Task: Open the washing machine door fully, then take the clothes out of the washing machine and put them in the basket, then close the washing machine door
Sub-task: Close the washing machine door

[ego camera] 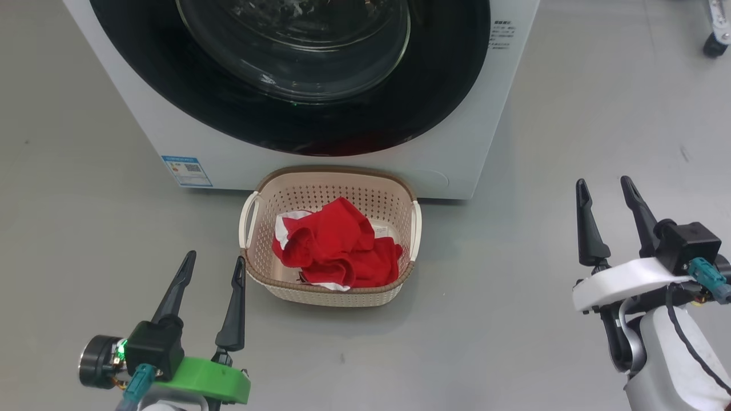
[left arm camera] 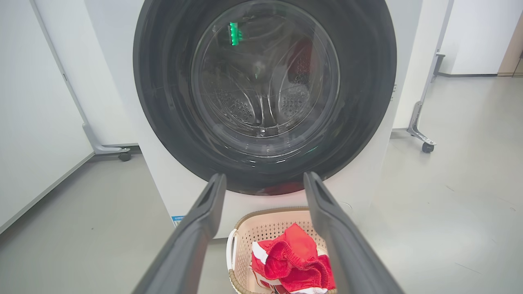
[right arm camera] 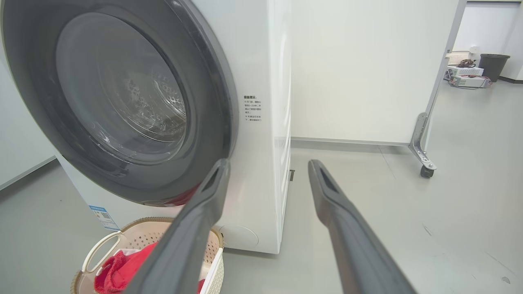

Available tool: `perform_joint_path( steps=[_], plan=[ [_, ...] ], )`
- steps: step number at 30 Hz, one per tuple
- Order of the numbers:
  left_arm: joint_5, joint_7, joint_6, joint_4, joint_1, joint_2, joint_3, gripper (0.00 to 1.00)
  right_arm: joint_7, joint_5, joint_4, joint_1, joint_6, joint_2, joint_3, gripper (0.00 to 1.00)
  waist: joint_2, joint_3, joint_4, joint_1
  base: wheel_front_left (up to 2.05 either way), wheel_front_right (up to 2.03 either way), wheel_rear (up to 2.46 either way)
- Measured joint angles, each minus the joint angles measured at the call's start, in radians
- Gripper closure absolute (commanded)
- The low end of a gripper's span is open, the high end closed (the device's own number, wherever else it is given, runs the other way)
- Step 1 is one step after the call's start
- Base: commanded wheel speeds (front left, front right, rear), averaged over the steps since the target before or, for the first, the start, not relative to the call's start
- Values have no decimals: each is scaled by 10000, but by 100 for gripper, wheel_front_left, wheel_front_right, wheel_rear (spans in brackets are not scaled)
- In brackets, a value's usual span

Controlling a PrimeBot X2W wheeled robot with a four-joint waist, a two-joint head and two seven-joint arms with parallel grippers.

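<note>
The white washing machine [ego camera: 143, 123] stands ahead, its round black door [ego camera: 171, 85] lying flat against the front, glass bowl window [left arm camera: 265, 77] at its centre. On the floor just before it sits the cream basket [ego camera: 331, 294] with red clothes [ego camera: 337, 245] heaped inside; the clothes [left arm camera: 294, 261] and basket [right arm camera: 98, 249] also appear in both wrist views. My left gripper [ego camera: 214, 262] is open and empty, close to the basket's left side. Open and empty too, my right gripper [ego camera: 605, 185] hangs well to the right of the basket.
Grey floor lies all around. White partition panels on castor feet [left arm camera: 427, 147] stand behind and beside the machine, one foot [right arm camera: 425, 169] to its right. A dark bin [right arm camera: 492, 65] and boxes sit far back right. A small blue label [ego camera: 185, 170] marks the machine's lower front.
</note>
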Motion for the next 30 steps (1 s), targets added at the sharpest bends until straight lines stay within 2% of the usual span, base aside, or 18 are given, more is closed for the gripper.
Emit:
perform_joint_path(
  steps=[15,21,30],
  plan=[
    [-82,144,-2,90,817,148,-15,0,0,-19,-1012,2235,-368,247,0,0,0,-1203,-652,0,0,0,0],
    [-113,230,-2,-65,950,180,-15,0,0,-58,-1538,2756,-631,249,-71,0,0,-1353,-792,0,0,0,0],
    [-115,320,0,-219,1209,228,33,0,2,-96,-2224,3373,-803,249,-117,0,0,-1463,-954,0,0,0,0]
  ],
)
